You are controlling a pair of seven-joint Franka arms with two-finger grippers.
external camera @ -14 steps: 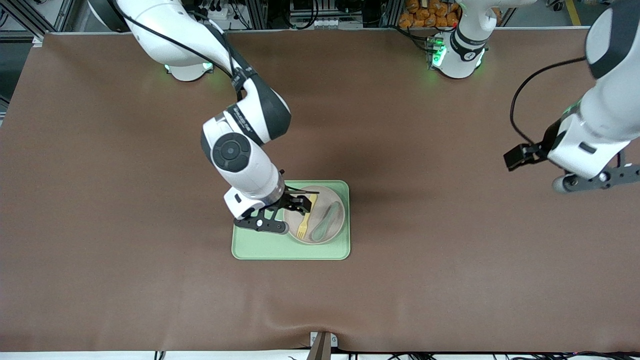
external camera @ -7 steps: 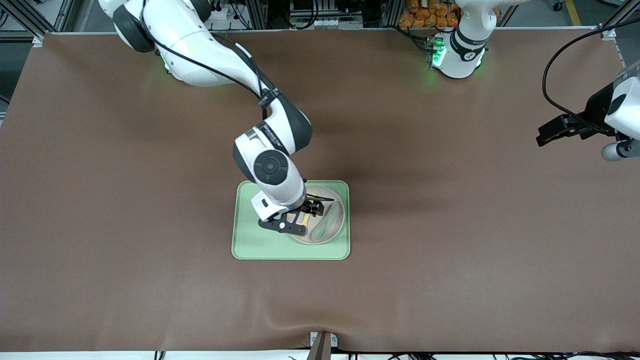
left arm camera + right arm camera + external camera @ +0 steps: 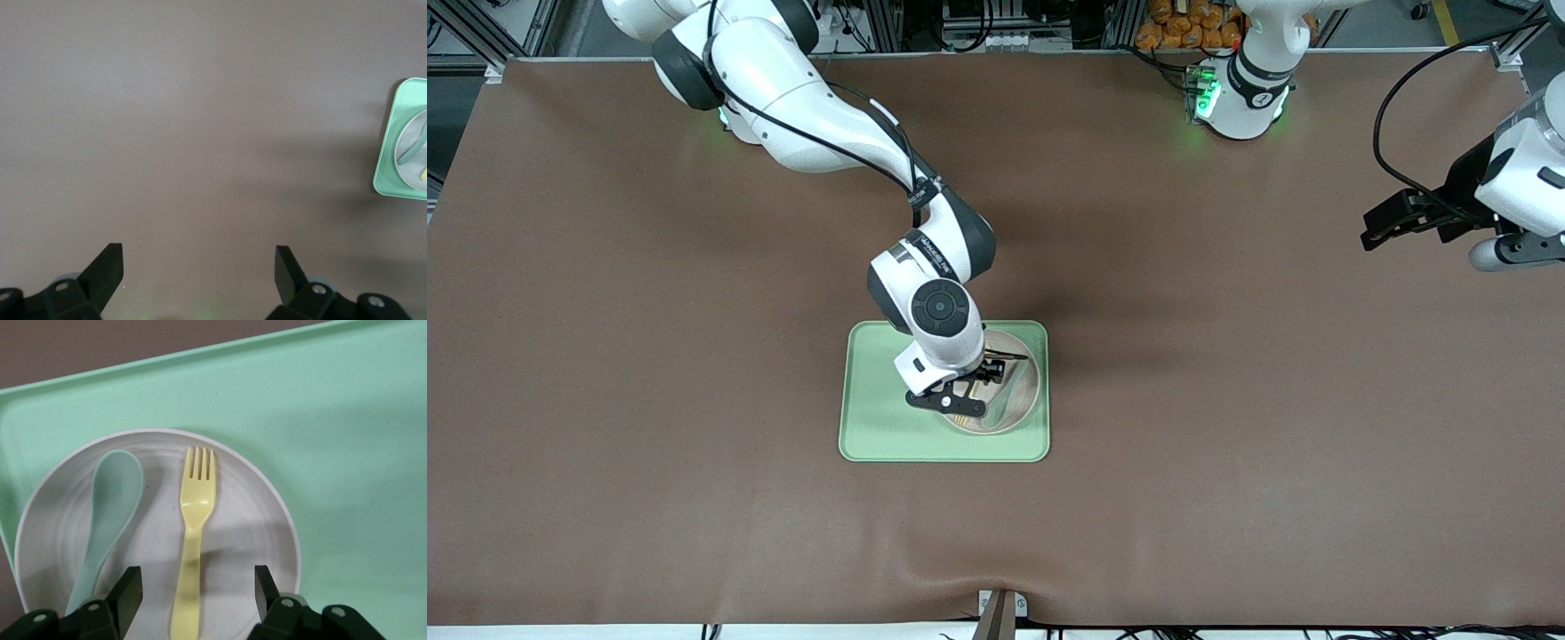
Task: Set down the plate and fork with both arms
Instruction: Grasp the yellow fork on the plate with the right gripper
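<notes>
The pale beige-pink plate sits on the light-green tray, at the end toward the left arm. In the right wrist view the plate holds the pale-yellow fork beside a muted green spoon. My right gripper is open low over the plate, one finger on each side of the fork's handle, not touching it. In the front view this gripper hides most of the fork. My left gripper is open and empty, up over bare table at the left arm's end.
The tray shows at the edge of the left wrist view. Brown table cloth surrounds the tray. A bracket sits at the table's edge nearest the front camera.
My right gripper has come down lower over the plate and now covers the fork. My left arm has swung toward the table's end and waits there.
</notes>
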